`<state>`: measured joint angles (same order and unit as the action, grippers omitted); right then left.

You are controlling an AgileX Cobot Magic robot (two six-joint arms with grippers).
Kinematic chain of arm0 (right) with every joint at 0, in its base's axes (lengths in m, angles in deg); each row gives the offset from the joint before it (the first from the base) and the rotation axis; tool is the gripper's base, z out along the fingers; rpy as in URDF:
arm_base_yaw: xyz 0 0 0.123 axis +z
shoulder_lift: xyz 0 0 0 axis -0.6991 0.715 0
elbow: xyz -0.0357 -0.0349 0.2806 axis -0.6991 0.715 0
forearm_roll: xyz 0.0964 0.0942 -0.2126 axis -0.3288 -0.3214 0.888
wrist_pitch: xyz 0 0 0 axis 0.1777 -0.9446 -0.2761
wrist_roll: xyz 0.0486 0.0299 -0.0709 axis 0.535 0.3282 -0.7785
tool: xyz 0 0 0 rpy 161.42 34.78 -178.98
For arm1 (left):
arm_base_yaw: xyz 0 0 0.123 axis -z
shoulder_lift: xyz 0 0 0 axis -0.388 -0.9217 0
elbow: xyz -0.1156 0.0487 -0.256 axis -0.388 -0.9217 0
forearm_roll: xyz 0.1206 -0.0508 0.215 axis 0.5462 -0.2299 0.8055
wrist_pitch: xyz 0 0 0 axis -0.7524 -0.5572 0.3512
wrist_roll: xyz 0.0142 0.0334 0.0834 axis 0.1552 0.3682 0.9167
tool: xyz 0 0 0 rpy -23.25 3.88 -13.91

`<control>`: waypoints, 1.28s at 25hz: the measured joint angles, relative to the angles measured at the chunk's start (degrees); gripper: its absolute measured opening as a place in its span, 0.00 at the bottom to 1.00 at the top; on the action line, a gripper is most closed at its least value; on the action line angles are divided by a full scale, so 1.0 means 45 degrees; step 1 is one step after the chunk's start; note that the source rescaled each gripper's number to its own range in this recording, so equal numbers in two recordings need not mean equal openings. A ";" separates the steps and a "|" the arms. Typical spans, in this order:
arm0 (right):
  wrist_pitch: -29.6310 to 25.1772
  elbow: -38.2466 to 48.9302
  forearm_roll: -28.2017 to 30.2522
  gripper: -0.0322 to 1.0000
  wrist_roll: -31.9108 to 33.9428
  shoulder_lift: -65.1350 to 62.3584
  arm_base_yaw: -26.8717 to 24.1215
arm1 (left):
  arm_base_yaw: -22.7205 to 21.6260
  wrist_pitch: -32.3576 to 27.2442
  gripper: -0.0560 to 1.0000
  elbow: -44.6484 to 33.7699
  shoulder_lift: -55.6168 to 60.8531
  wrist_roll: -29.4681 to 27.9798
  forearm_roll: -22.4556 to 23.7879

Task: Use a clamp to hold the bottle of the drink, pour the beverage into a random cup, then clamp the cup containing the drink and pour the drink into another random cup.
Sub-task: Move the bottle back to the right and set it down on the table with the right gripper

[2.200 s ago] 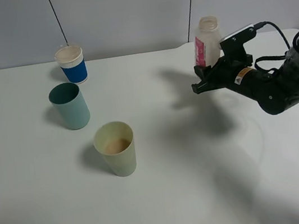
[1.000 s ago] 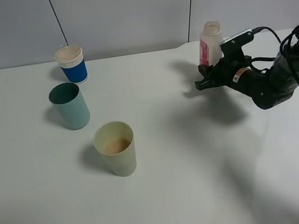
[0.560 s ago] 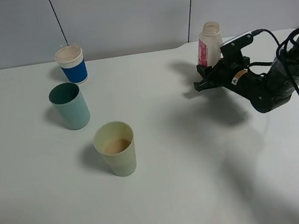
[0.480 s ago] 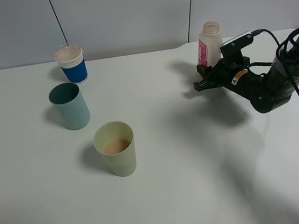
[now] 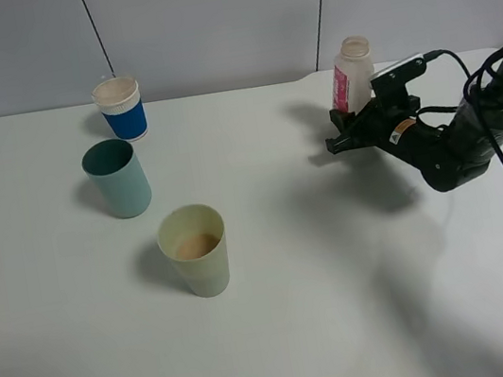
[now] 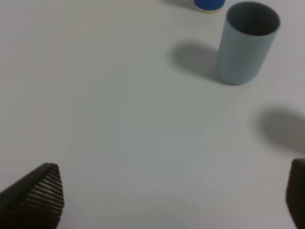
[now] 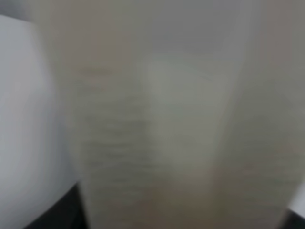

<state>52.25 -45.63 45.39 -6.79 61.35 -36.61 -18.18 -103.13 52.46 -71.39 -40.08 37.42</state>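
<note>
**Bottle upright in the right jaws; the drink is in the yellow cup**

The right gripper [image 5: 344, 131] is clamped low on the bottle [image 5: 354, 72]. The bottle stands upright on the table [image 5: 350, 326] and fills the right wrist view between the jaws. The yellow cup [image 5: 204, 273] holds the drink [image 5: 195, 245]. It stands upright well apart from those jaws, out past their tips, with the teal cup [image 5: 117, 178] farther off again, near it but apart. The left gripper [image 6: 164, 198] has its jaws wide apart and empty, with the teal cup ahead of them; the yellow cup is outside that view. The first pour looks done. Next comes letting go, then a side grip on the yellow cup, whose long axis is vertical. I cannot tell which arm is nearer.
</note>
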 joint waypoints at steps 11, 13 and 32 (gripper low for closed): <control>-0.0116 0.0086 0.0010 0.42 0.0055 0.0122 0.0000 | 0.0000 0.0000 0.95 0.0000 0.0000 0.0000 0.0000; -0.0166 0.0095 -0.0003 0.48 0.0055 0.0005 0.0000 | 0.0000 0.0000 0.95 0.0000 0.0000 0.0000 0.0000; -0.2216 0.0122 -0.0334 0.63 -0.0320 -0.2246 0.0318 | 0.0000 0.0000 0.95 0.0000 0.0000 0.0000 0.0000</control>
<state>42.28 -45.08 43.89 -8.23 51.24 -35.18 -18.18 -103.13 52.46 -71.39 -40.08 37.42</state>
